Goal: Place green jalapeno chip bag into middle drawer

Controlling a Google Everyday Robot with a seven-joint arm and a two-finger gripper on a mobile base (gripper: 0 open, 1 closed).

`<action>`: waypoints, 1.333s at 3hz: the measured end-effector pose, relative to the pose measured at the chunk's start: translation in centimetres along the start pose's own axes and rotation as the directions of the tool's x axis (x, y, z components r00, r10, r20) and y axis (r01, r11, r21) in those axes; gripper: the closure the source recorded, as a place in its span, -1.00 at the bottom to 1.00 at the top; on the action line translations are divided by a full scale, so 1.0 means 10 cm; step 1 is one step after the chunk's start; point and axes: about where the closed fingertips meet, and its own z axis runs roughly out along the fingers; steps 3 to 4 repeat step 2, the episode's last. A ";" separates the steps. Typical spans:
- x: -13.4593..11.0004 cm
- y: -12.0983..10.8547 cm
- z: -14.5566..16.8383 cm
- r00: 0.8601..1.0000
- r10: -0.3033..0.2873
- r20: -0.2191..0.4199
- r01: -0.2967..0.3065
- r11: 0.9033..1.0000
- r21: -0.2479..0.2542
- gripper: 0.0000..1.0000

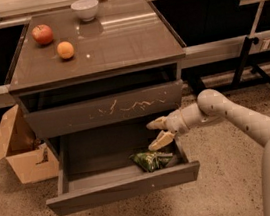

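Nearest the camera, the middle drawer (124, 187) stands pulled out, its plain grey front facing the viewer. The green jalapeno chip bag (152, 159) lies on the drawer floor toward the right front corner, crumpled and on its side. Just above it, the end effector (160, 131) hovers with its two fingers spread apart, holding nothing and apparently clear of the bag, so the placing looks done. The bag is likely very light, soft and crinkly, with slick film and brittle chips inside. If it needed moving, a gentle pinch across a wrinkled fold or sealed end would suit better than a hard squeeze on the middle. Behind is the scratched drawer front (107, 110), closed. Farther back, the cabinet's surface (116, 47) carries an orange (65, 50), an apple (43, 34) and a white bowl (85, 8).
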 end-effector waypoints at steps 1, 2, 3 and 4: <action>-0.05 0.04 -0.20 0.998 0.003 0.064 -0.006 0.999 0.040 -1.00; -0.11 0.17 -0.70 0.989 0.008 0.148 -0.026 0.992 0.127 -1.00; -0.11 0.17 -0.70 0.989 0.008 0.148 -0.026 0.992 0.127 -1.00; -0.11 0.17 -0.70 0.989 0.008 0.148 -0.026 0.992 0.127 -1.00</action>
